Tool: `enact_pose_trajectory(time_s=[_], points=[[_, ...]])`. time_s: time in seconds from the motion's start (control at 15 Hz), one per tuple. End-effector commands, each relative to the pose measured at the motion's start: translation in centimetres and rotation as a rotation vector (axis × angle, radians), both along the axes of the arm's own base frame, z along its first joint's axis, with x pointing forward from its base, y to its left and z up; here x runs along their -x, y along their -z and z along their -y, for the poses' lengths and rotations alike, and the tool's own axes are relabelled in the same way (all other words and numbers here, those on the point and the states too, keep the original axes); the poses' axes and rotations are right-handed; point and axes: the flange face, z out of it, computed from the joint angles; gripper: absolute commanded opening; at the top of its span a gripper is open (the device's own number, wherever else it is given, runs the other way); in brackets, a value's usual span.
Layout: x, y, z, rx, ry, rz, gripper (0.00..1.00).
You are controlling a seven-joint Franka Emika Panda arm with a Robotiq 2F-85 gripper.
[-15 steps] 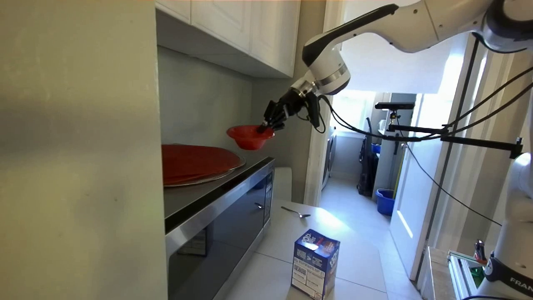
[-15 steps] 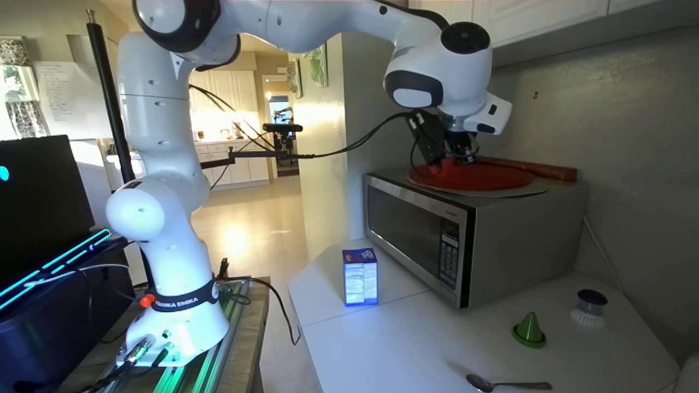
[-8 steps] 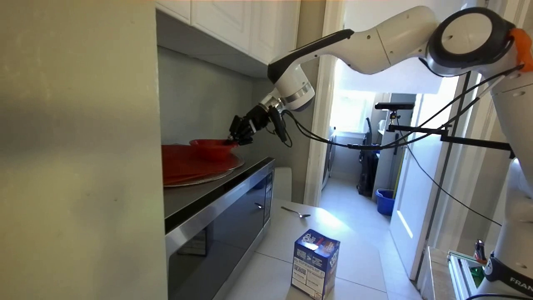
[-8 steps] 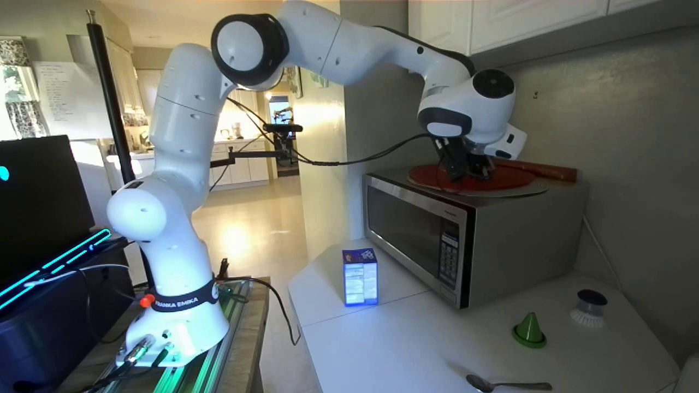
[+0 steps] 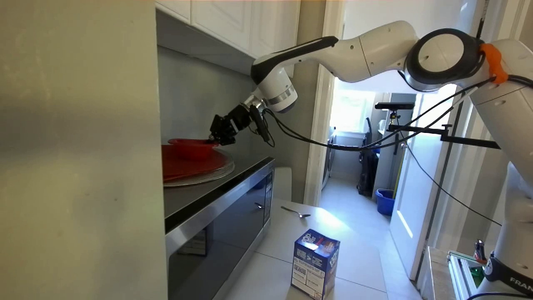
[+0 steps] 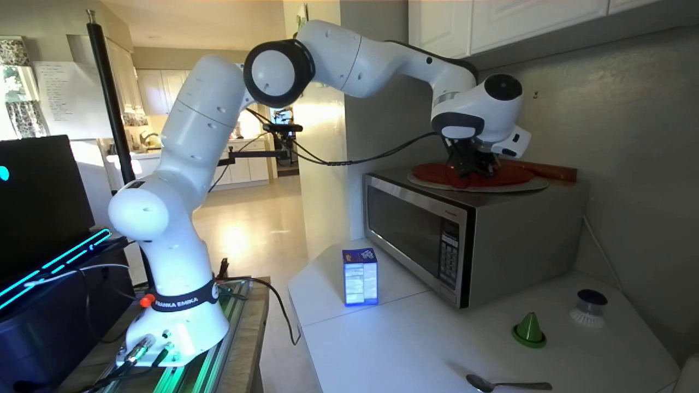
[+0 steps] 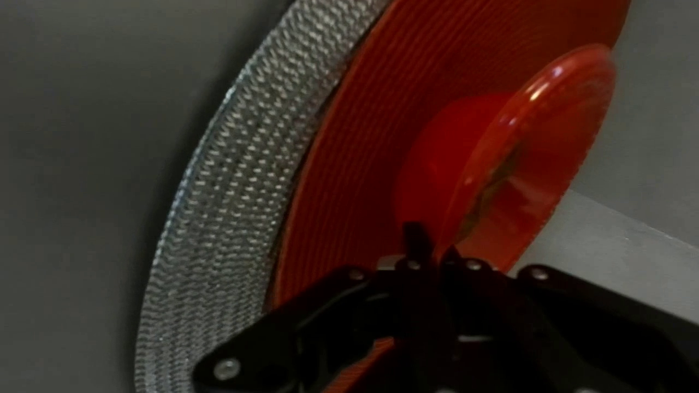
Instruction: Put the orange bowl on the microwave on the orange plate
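The orange bowl [image 5: 192, 151] is upright in an exterior view, over the orange plate [image 5: 210, 163]. I cannot tell whether its base touches the plate. My gripper [image 5: 211, 139] is shut on the bowl's rim. In the wrist view the gripper [image 7: 434, 246] has one finger outside and one inside the bowl [image 7: 431, 158], with the plate [image 7: 349, 218] beneath. The plate lies on top of the microwave [image 6: 409, 224], a long steel appliance with a dark glossy door. In an exterior view the gripper [image 6: 479, 168] hides most of the bowl above the plate [image 6: 428, 173].
A silver woven mat [image 7: 235, 207] lies under the plate. A long red-orange thing [image 6: 546, 170] lies behind it. White cabinets [image 5: 220, 25] hang overhead. On the counter are a blue-and-white box [image 6: 360, 277], a spoon [image 6: 510, 385], a green cone [image 6: 528, 329] and a brush [image 6: 590, 307].
My gripper has carried the bowl down and over the plate. In the last half second it has moved a little farther across the plate. The bowl stays in its grip.
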Motion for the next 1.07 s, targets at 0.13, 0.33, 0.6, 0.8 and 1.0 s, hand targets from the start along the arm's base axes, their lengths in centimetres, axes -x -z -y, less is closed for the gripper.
enact_pose_trajectory(time_s=[0.13,0.33,0.6,0.8,1.0], points=[[-1.4,0.6,-1.9,0.05,-0.011,-0.02,0.01],[-1.4,0.8,-2.5,0.082,-0.012,-0.034,0.3],[0.8,1.2,-2.1,0.176,-0.009,-0.045,0.51],[2.9,0.2,-1.8,0.188,0.005,0.0,0.7],[4.4,-0.3,-2.3,0.199,0.003,0.027,0.91]])
